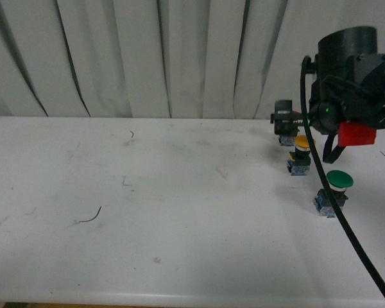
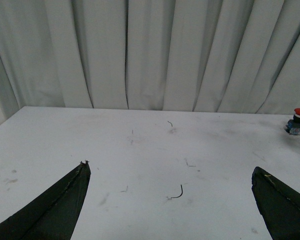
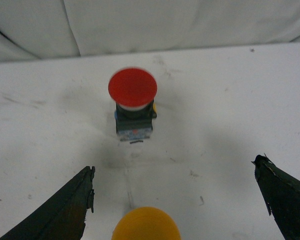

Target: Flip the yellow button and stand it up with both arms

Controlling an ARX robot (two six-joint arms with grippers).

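Observation:
The yellow button [image 1: 301, 154] stands cap-up on the white table [image 1: 147, 212] at the right, on its blue block. In the right wrist view its yellow cap [image 3: 146, 226] shows at the frame's edge, between the spread fingers of my right gripper [image 3: 175, 170], which is open and holds nothing. In the front view the right gripper [image 1: 283, 118] hangs just behind and above the yellow button. My left gripper [image 2: 171, 170] is open over bare table, far from the buttons, and is out of the front view.
A red-capped button [image 3: 132, 102] stands upright just beyond the yellow one; it also shows as the red button [image 2: 297, 120] in the left wrist view. A green-capped button [image 1: 333, 191] stands nearer the front. A white curtain [image 1: 179, 58] backs the table.

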